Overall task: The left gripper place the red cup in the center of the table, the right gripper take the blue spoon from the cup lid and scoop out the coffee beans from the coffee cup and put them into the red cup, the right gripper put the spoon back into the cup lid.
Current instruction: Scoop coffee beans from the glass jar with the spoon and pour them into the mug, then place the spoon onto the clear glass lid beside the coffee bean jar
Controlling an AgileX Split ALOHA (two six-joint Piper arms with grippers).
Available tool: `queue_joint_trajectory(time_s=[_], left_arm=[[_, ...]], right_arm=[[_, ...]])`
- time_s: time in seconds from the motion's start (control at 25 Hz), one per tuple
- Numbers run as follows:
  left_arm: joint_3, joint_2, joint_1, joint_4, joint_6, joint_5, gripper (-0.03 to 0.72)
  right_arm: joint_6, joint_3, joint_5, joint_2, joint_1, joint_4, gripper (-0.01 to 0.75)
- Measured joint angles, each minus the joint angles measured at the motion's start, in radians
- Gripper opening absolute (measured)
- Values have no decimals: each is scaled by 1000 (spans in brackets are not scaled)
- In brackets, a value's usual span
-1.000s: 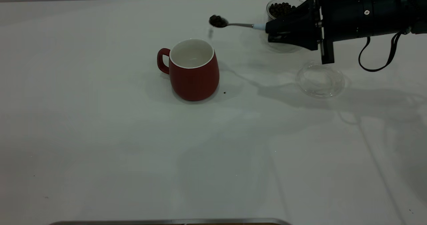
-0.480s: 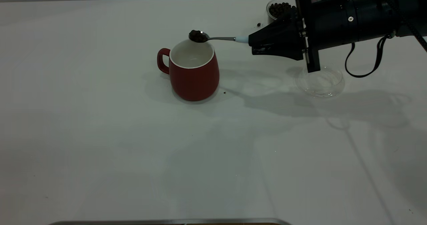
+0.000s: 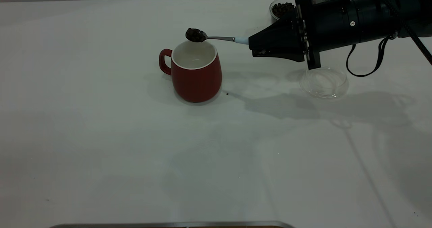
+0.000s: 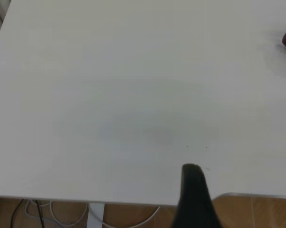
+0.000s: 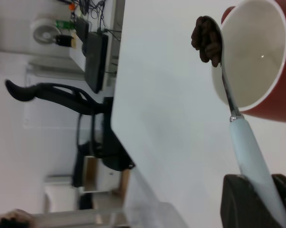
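Right gripper (image 3: 251, 47) clamped on the pale handle of the blue spoon (image 3: 216, 38), handle end pinched between the two black fingers (image 5: 238, 199). Spoon's long axis running almost level from the fingers out toward the red cup (image 3: 195, 72), metal bowl heaped with coffee beans (image 3: 195, 34) and sitting just above the far rim of the cup's mouth; in the right wrist view, beans (image 5: 207, 40) seen just at the edge of the white interior, so possibly not fully over the opening. Probably a slight draw toward the cup's middle and then a roll of the wrist needed to tip the load in. Red cup upright near the centre of the table (image 3: 101, 136), handle turned away from the right arm, inside looking empty. One stray dark speck (image 3: 227, 94) beside the cup's base. Cup lid (image 3: 324, 82) below the right arm, coffee cup (image 3: 281, 8) behind it, neither in the way. Left gripper (image 4: 195, 199) parked at the table edge, well apart, finger state not discernible.
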Motion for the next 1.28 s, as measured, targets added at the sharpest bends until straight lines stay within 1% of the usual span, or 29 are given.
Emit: queue_joint_trajectory(time_s=[0.24,0.4,0.6,0.72,0.84,1.0,1.16,1.28], left_arm=[[0,0,0,0,0,0,587],[0,0,0,0,0,0,587],[0,0,0,0,0,0,587],[0,0,0,0,0,0,587],[0,0,0,0,0,0,587],[0,0,0,0,0,0,587],[0,0,0,0,0,0,587],[0,0,0,0,1,0,587]], right_arm=[[-182,0,-88,0,0,-11,110],[-354,0,-144,0,0,-3,110],[-566,0,-185,0,0,57,110],[-613,0,-191,0,0,77,110],[-568,2,-162,-7,-2,75,110],[-413,52,-94,-85,-28,71,110],[-189,152,-50,-174,-102,96,110],[-88,247,-30,-203,-179,128,110]])
